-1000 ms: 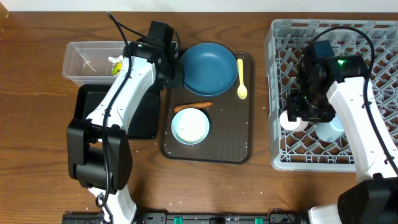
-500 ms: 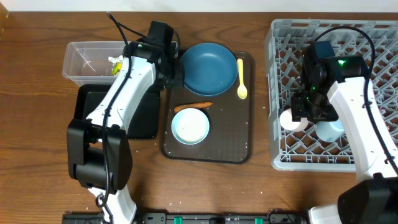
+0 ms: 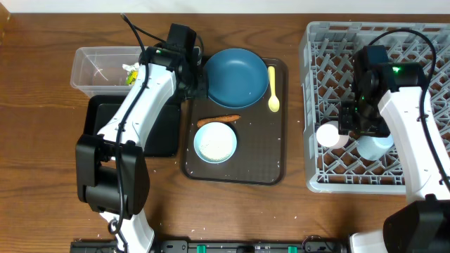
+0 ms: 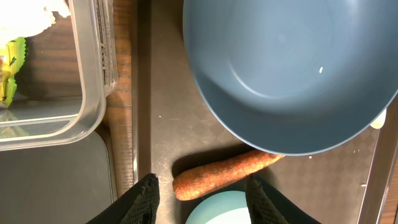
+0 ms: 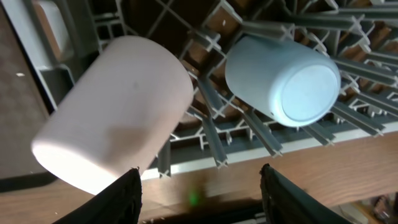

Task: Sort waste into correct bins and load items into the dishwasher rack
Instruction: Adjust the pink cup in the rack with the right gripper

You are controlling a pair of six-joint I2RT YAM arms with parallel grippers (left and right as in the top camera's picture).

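My left gripper (image 3: 191, 83) (image 4: 202, 202) is open and empty, hovering over the orange carrot stick (image 3: 218, 121) (image 4: 224, 174). The dark blue plate (image 3: 235, 76) (image 4: 292, 68) lies just beyond the stick, and the pale bowl (image 3: 214, 143) (image 4: 227, 211) just below it. The yellow spoon (image 3: 273, 90) lies right of the plate. My right gripper (image 3: 360, 125) (image 5: 199, 199) is open and empty over the grey rack (image 3: 380, 42) (image 5: 211, 134). The pink cup (image 3: 329, 135) (image 5: 118, 112) lies on its side there, beside the upside-down light blue cup (image 3: 376, 146) (image 5: 286, 81). Crumpled paper and wrapper scraps (image 3: 129, 72) (image 4: 9, 68) sit in the clear tub (image 3: 88, 60) (image 4: 87, 93).
The plate, spoon, carrot stick and bowl all lie on a dark brown serving tray (image 3: 271, 165). The shallow black tray (image 3: 102, 116) lies below the tub, partly under my left arm. A white grain (image 4: 321, 70) sits on the plate.
My right gripper has shifted a little to the right, away from the pink cup, which stays in the rack. The left arm has not moved.
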